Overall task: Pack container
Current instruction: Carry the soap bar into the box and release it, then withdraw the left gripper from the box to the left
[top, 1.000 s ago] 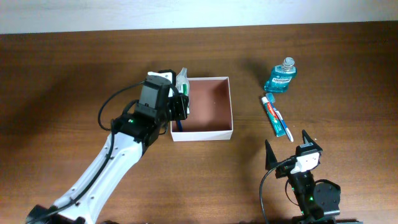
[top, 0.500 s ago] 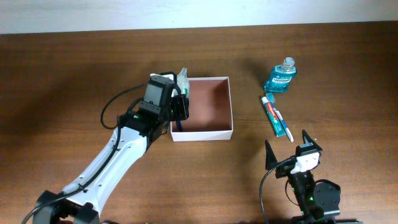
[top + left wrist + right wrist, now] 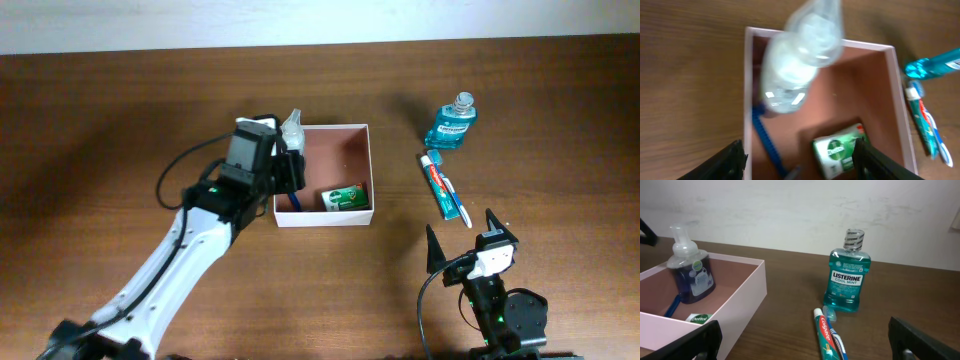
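The container (image 3: 340, 160), a square shallow box with white walls and a reddish-brown inside, sits mid-table. In it are a green soap box (image 3: 345, 198) at the front right, a clear pump bottle (image 3: 292, 128) in the far left corner, and a blue stick-like item (image 3: 296, 203) along the left wall. My left gripper (image 3: 293, 170) hovers over the container's left wall, open and empty. In the left wrist view its fingers (image 3: 800, 165) straddle the left wall (image 3: 747, 100), the blue item (image 3: 765, 145) and the soap box (image 3: 837, 155). My right gripper (image 3: 465, 240) is open and empty near the front edge.
A teal mouthwash bottle (image 3: 452, 122) stands right of the container. A toothpaste tube (image 3: 436, 180) and a toothbrush (image 3: 455, 200) lie side by side in front of it. The right wrist view shows the mouthwash (image 3: 846, 280), the toothpaste (image 3: 827, 337) and the container wall (image 3: 740, 300).
The green soap box now lies in the container's front right, where it did not show before. The left gripper has shifted slightly. The right arm has not moved.
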Controlling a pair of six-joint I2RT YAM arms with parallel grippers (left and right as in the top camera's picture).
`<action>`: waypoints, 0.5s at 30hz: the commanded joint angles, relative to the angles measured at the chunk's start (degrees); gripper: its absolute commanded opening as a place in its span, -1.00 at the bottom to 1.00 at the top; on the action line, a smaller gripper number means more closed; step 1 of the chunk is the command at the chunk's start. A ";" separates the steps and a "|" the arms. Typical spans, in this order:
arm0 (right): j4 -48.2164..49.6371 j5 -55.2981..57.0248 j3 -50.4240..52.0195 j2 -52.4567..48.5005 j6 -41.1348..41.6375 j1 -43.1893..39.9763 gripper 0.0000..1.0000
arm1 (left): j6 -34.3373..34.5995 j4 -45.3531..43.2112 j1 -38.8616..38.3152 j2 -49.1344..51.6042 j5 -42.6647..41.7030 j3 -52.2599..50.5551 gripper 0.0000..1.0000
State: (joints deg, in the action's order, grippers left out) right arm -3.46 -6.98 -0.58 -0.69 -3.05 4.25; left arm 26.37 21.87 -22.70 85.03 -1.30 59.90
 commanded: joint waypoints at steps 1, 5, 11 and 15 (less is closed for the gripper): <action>-0.28 -0.09 0.26 0.33 0.04 -0.24 0.97 | -0.79 2.25 3.02 -3.80 6.05 1.29 0.41; -0.28 -0.07 0.26 0.33 0.04 -0.24 0.97 | -0.76 6.29 8.09 -6.16 7.80 1.29 0.48; -0.28 -0.07 0.26 0.33 0.07 -0.24 0.97 | -0.74 13.46 16.02 -6.95 12.68 1.27 0.86; -0.28 -0.09 0.26 0.33 0.04 -0.24 0.97 | -0.74 18.08 20.68 -6.93 22.49 1.27 0.99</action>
State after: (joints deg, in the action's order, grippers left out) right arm -3.46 -6.98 -0.58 -0.69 -3.01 4.25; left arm 25.96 38.41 -4.60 79.09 12.19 59.92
